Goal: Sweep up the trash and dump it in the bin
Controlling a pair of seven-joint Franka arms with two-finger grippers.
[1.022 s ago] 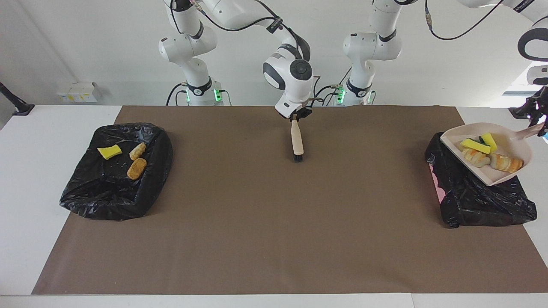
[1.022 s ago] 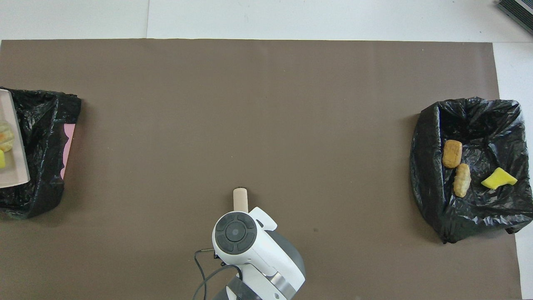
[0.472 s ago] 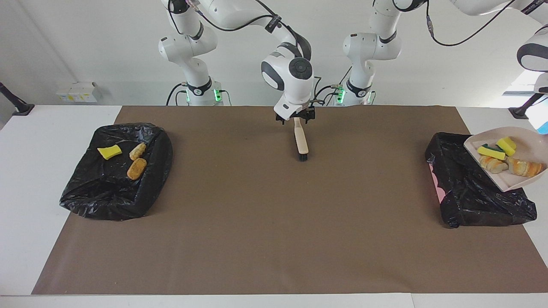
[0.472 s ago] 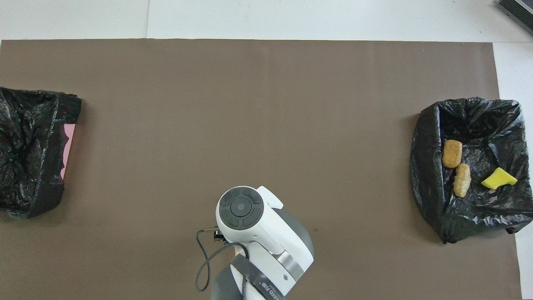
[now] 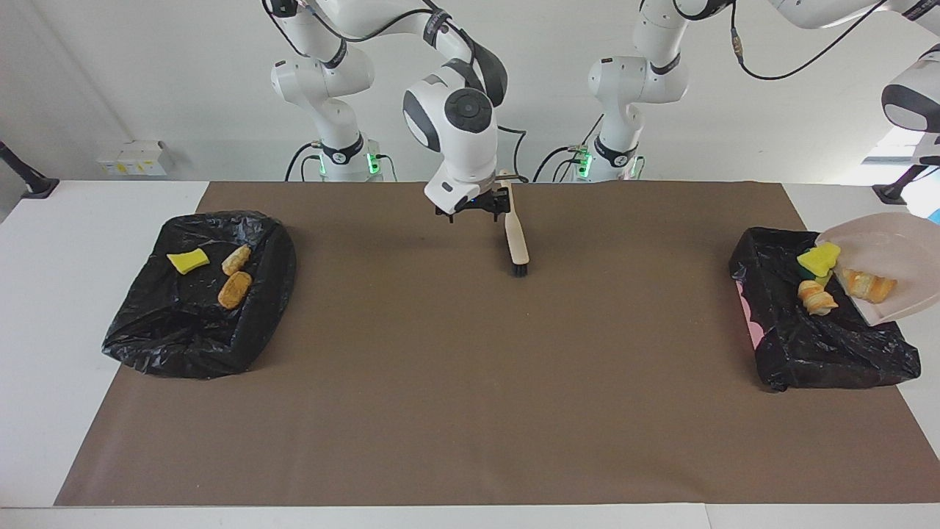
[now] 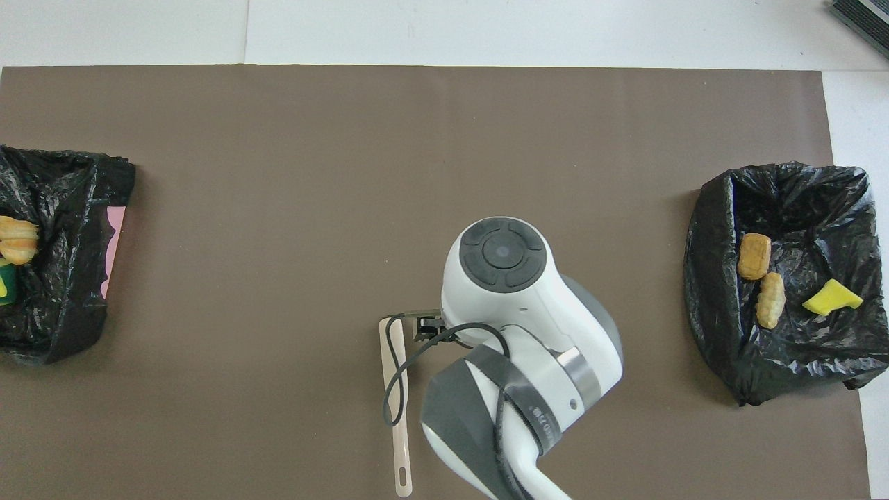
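Observation:
The beige brush [image 5: 518, 236] [image 6: 397, 417] lies flat on the brown mat, bristles pointing away from the robots. My right gripper [image 5: 474, 211] hangs open and empty well above the mat, to one side of the brush's bristle end. The beige dustpan [image 5: 899, 250] is tilted in the air over the black-bagged bin [image 5: 822, 345] [image 6: 62, 305] at the left arm's end. Its handle runs out of view toward my left gripper, which is out of view. Trash slides off it: a yellow sponge [image 5: 819, 258], one bread lump [image 5: 815, 297] [image 6: 17, 239] at the pan's lip, another lump [image 5: 869, 285] on the pan.
A second black-bagged bin [image 5: 147, 330] [image 6: 785, 361] sits at the right arm's end, holding a yellow chunk [image 5: 187, 260] [image 6: 832, 297] and two tan lumps [image 5: 234, 289] [image 6: 754, 255]. White table [image 5: 88, 411] borders the mat.
My right gripper opened, let go of the brush, rose and drifted toward the right arm's end. The dustpan tipped further and its trash began sliding into the bin.

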